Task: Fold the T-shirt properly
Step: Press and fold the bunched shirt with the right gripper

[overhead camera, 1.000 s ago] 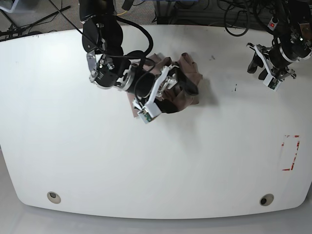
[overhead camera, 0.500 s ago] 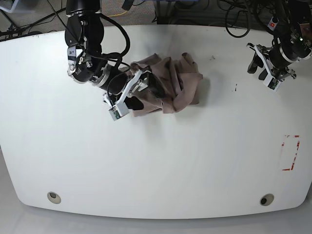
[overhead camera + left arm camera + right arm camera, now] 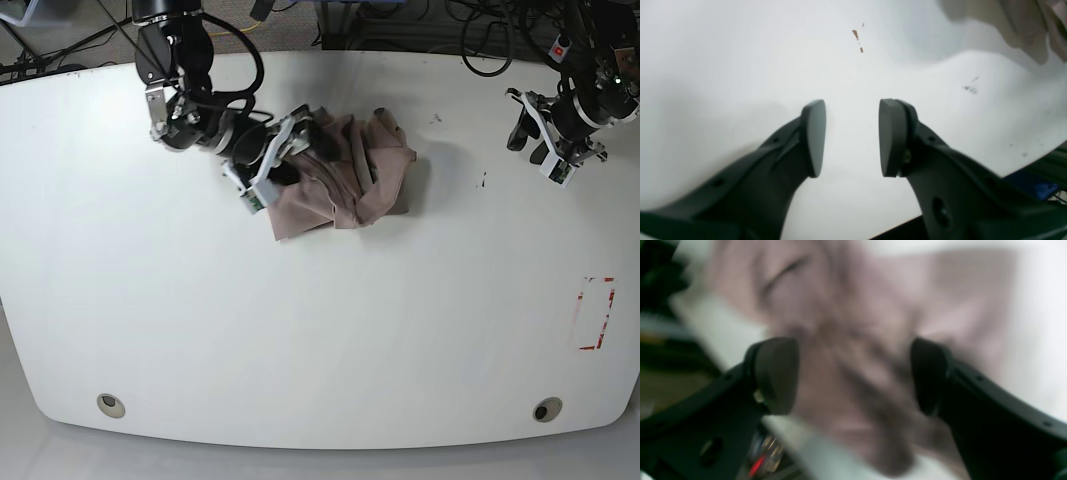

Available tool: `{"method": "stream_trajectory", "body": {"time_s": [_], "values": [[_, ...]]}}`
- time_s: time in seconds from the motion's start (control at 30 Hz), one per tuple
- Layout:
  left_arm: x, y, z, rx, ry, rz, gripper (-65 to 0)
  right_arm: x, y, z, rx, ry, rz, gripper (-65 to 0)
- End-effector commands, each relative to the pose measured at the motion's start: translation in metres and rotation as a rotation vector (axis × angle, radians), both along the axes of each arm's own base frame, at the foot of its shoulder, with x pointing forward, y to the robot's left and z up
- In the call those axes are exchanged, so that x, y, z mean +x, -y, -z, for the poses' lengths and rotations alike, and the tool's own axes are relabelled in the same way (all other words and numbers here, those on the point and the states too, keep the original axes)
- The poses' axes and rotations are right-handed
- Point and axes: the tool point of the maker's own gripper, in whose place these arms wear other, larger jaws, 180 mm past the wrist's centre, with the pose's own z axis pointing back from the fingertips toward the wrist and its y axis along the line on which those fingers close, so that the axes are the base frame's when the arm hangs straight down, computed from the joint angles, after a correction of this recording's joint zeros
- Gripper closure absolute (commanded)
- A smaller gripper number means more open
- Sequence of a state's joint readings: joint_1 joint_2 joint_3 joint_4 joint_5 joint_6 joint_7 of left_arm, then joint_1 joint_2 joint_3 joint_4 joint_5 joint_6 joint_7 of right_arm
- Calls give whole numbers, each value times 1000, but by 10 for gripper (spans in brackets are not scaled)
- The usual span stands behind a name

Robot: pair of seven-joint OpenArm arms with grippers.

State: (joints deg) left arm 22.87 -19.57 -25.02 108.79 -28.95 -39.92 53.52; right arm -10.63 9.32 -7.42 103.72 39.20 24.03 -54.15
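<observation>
The T-shirt [image 3: 345, 180] lies crumpled in a pinkish-brown heap on the white table [image 3: 300, 330], back of centre. My right gripper [image 3: 295, 150] hangs at the heap's left edge, open. In the right wrist view its jaws stand wide apart, with the blurred T-shirt [image 3: 846, 323] beyond them and nothing pinched. My left gripper [image 3: 528, 140] hovers far off at the table's back right. It is open over the bare table [image 3: 740, 50], its pads [image 3: 815, 136] holding nothing. A corner of the T-shirt [image 3: 1023, 30] shows at the top right of the left wrist view.
A red tape rectangle [image 3: 597, 313] marks the table's right side. Two round holes [image 3: 110, 404] [image 3: 546, 409] sit near the front edge. Small red marks [image 3: 857, 35] lie ahead of the left gripper. Cables [image 3: 480, 50] run behind the table's back edge.
My right arm has swung back and to the left, off the top of the heap to its left edge, uncovering more of the shirt. The left arm has not moved.
</observation>
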Motion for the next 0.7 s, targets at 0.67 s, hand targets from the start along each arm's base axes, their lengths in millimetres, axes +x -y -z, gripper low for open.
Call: {"method": "stream_trajectory", "body": {"time_s": [0.67], "values": [[2, -14, -3, 76, 10, 1, -232, 7, -88, -71, 93, 234, -195, -501]]}}
